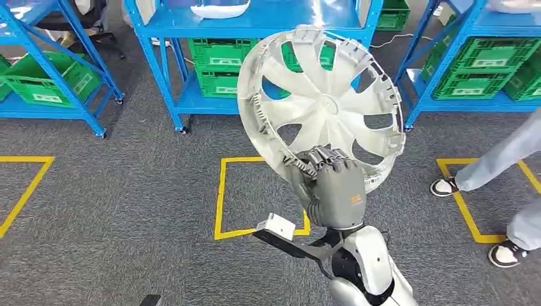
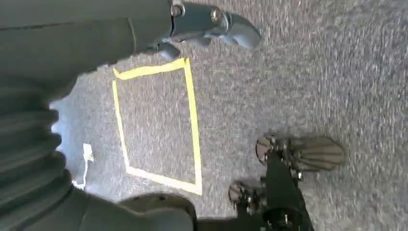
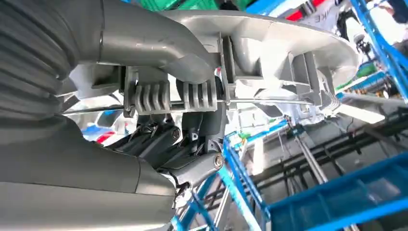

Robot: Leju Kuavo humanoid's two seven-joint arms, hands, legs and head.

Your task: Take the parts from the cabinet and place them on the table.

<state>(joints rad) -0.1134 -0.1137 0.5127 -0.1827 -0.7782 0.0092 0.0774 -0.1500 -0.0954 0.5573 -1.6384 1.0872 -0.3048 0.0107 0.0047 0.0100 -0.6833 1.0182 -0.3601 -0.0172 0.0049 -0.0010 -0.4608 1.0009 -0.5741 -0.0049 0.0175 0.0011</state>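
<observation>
the right robot hand (image 1: 332,182) pinches only the near rim of the white wheel cover (image 1: 322,105), held upright over the carpet before the blue shelves (image 1: 255,25), so the broad disc could lever loose and drop.

Right hand (image 1: 332,185) covering the lower rim of the wheel cover (image 1: 322,105). Person (image 1: 504,166) cut off at the picture's right edge, just legs and shoes visible. White part (image 1: 220,7) on the blue shelf (image 1: 255,25) cropped at the top edge. Left hand (image 2: 211,24) largely out of frame, grip unclear.
</observation>
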